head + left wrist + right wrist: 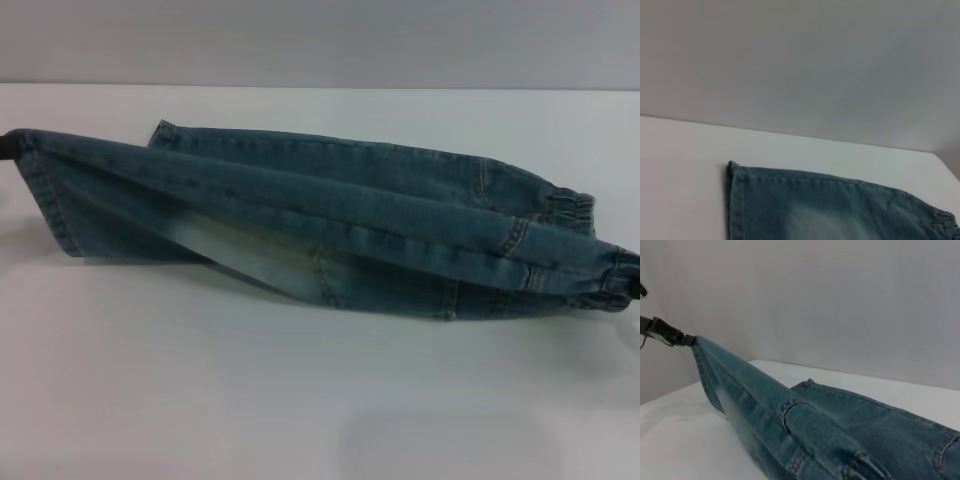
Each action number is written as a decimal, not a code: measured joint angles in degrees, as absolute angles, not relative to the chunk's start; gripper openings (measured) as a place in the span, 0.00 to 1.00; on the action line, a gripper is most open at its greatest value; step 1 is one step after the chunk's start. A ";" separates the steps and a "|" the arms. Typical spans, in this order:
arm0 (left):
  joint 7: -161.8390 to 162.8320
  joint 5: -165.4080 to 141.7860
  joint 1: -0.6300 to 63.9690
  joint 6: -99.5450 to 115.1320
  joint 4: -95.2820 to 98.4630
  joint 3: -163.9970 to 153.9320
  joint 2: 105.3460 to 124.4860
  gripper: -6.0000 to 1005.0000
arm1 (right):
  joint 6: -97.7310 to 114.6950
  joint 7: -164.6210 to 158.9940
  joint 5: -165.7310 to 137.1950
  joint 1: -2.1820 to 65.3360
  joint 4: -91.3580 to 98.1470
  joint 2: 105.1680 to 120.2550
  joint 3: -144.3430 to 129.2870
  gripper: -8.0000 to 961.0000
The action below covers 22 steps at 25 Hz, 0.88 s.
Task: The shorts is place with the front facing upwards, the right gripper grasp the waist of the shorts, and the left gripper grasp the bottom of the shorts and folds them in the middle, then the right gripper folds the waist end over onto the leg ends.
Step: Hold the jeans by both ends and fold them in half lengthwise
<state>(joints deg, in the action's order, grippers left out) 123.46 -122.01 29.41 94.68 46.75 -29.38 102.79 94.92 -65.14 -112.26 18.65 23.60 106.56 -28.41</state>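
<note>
1. Your left pincer (pixel 682 339) is clamped on the corner of a leg hem (pixel 45 190), holding it up off the worktop (pixel 300 400).
2. Your right pincer (pixel 632 285) shows only as a dark tip at the elastic waist (pixel 600 275); it seems to grip it, so the cloth hangs taut between both.
3. The shorts (pixel 330 220) span the worktop, near half lifted over the far half, likely to fold them lengthwise down the middle.
4. The far leg hem (pixel 160 130) lies flat on the worktop.
</note>
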 joint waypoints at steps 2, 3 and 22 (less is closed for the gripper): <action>123.65 -121.96 29.94 94.64 46.75 -29.37 102.95 0.04 | 94.82 -65.13 -112.26 18.62 23.75 106.55 -28.26 0.01; 123.82 -121.95 30.33 94.48 46.75 -29.37 103.05 0.04 | 94.74 -65.13 -112.26 18.55 23.87 106.54 -28.13 0.01; 125.15 -122.28 36.97 82.07 46.76 -31.67 107.76 0.04 | 90.35 -66.92 -111.76 20.02 24.00 110.44 -18.86 0.01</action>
<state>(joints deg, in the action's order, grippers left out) 125.15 -122.28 36.97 82.07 46.76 -31.67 107.76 90.35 -66.92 -111.76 20.02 24.00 110.44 -18.86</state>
